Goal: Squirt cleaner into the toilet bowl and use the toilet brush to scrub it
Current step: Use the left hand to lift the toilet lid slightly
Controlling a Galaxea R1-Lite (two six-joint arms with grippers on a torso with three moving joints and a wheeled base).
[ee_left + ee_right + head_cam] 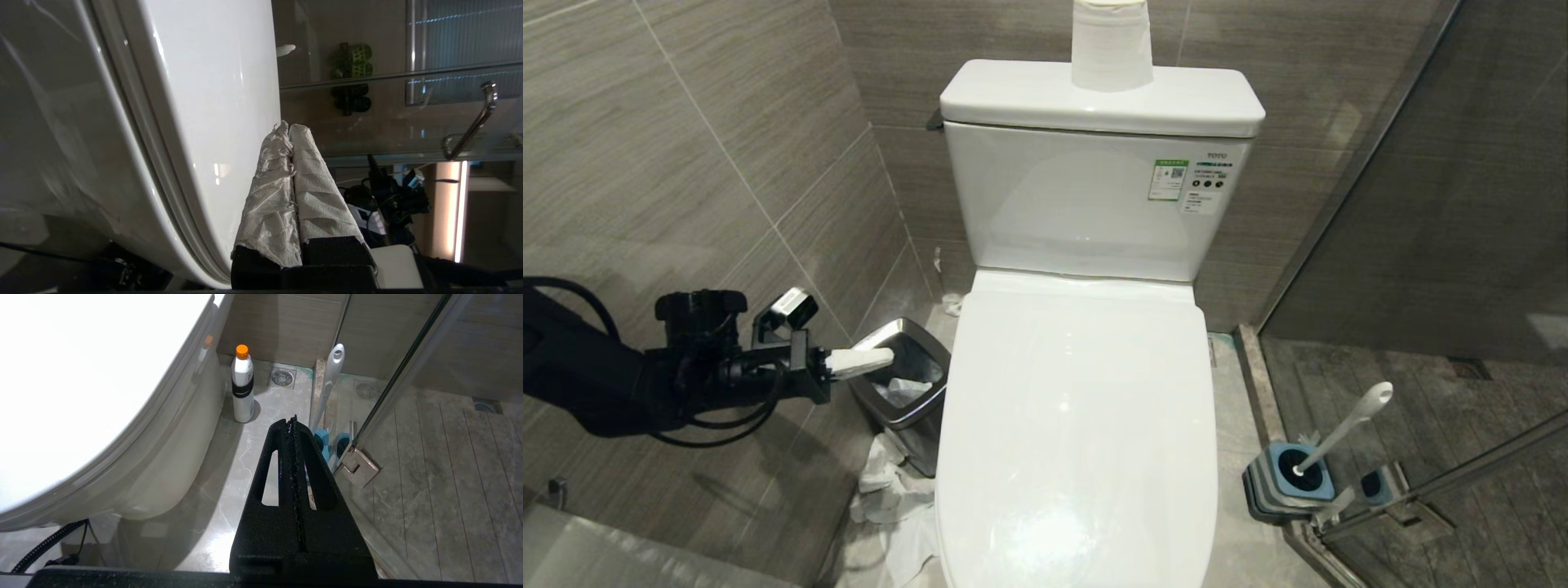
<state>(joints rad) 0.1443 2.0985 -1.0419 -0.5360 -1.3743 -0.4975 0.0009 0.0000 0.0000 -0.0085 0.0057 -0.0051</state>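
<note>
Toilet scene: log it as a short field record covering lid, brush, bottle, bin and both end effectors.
toilet lid: down, covering the bowl
toilet brush: standing tilted in its blue-and-grey holder on the floor to the toilet's right, untouched
bottle: white with orange cap, upright on the floor beside the toilet base
bin: steel, to the toilet's left, crumpled paper inside and on the floor by it
paper roll: on the tank lid
left end effector: shut, paper-wrapped fingers, level, over the bin
right end effector: shut, empty, low beside the toilet
</note>
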